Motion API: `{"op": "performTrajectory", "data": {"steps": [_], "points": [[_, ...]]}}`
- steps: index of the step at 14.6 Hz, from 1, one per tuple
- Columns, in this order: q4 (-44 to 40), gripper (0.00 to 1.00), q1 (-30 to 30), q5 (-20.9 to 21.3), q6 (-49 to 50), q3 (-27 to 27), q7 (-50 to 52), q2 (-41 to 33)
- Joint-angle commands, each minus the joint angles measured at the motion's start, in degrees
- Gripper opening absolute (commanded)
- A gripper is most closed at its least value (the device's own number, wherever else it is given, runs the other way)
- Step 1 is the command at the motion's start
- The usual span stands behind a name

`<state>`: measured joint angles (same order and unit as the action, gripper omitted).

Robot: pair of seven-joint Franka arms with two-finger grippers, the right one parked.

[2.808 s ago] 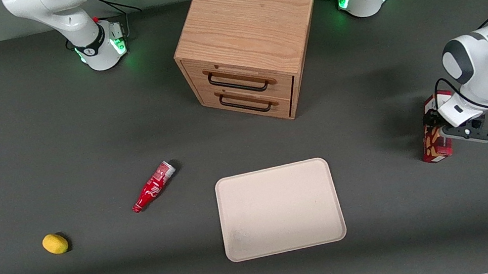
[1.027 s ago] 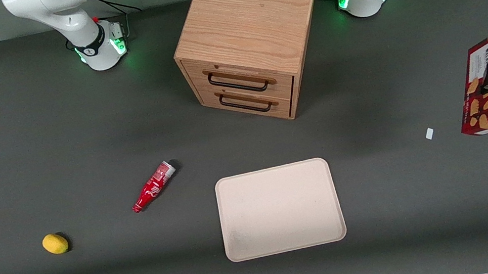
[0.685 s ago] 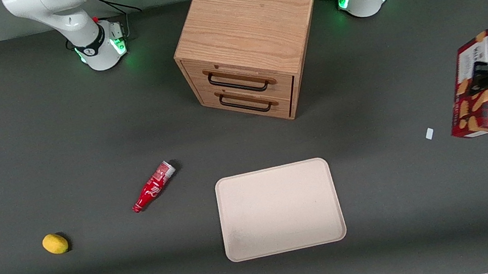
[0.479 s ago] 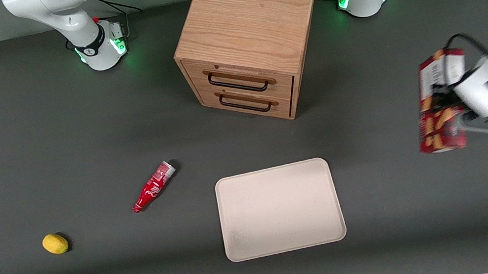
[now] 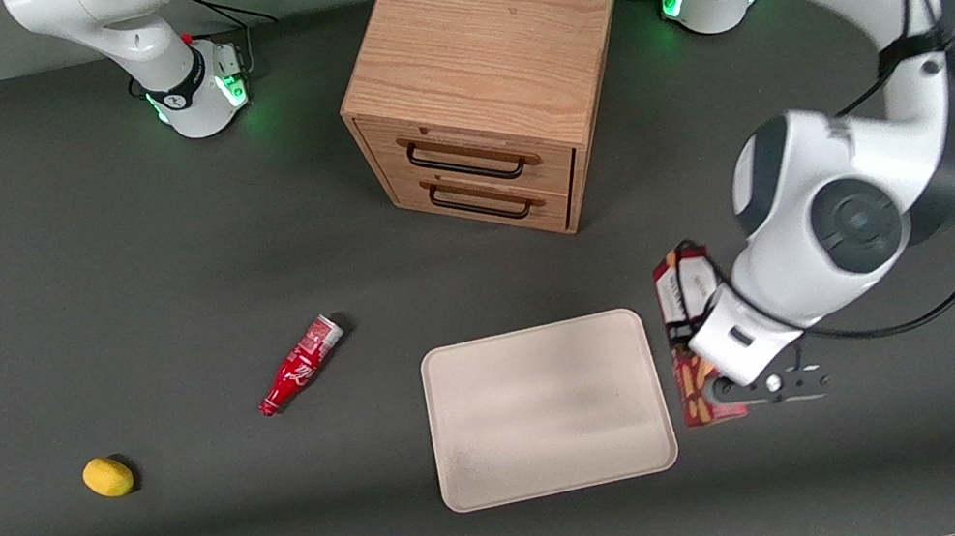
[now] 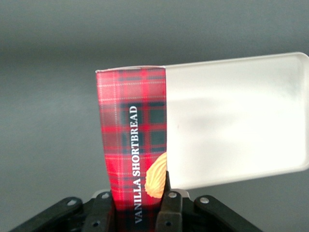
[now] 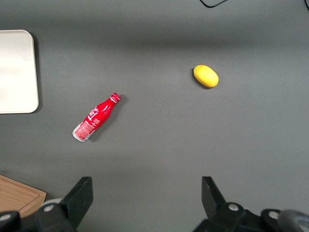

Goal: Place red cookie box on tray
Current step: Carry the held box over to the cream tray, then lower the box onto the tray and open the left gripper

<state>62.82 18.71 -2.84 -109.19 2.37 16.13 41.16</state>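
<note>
The red cookie box (image 5: 685, 339), a narrow dark-red plaid carton reading "VANILLA SHORTBREAD", hangs in the air beside the tray's edge on the working arm's side, partly hidden by the arm. My left gripper (image 5: 718, 363) is shut on it. In the left wrist view the black fingers (image 6: 170, 205) clamp both long sides of the box (image 6: 133, 145), and the tray (image 6: 236, 121) lies below and beside it. The cream-beige tray (image 5: 548, 409) lies flat on the grey table, nearer the front camera than the wooden drawer cabinet. Nothing lies on the tray.
The wooden drawer cabinet (image 5: 490, 69) with two shut drawers stands farther from the camera than the tray. A small red bottle (image 5: 299, 365) and a yellow lemon (image 5: 108, 477) lie toward the parked arm's end; both show in the right wrist view, bottle (image 7: 95, 117) and lemon (image 7: 205, 76).
My left gripper lifted the cookie box off the table at the working arm's end and carried it sideways toward the tray; it now hangs just beside the tray's edge.
</note>
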Motion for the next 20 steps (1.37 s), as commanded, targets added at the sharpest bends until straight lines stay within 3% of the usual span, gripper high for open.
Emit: {"op": "performTrajectory", "data": {"steps": [1,9,14,16,17,18,20], "points": [[-4.1,0.24,2.9,3.7,-4.5,-0.8,6.3,5.8],[-4.7,0.25,6.2,11.5,-12.6,-0.9,12.6,14.6],[-4.6,0.31,6.5,11.6,-13.8,-0.8,12.8,15.6],[-4.5,0.44,6.4,11.6,-14.5,-0.8,12.7,15.7],[-4.5,0.64,6.4,11.6,-14.5,-0.8,12.7,15.8],[-4.5,1.00,6.3,11.6,-14.5,-0.8,12.5,15.7],[-4.4,1.00,6.3,11.6,-14.5,-0.8,12.5,15.7]]}}
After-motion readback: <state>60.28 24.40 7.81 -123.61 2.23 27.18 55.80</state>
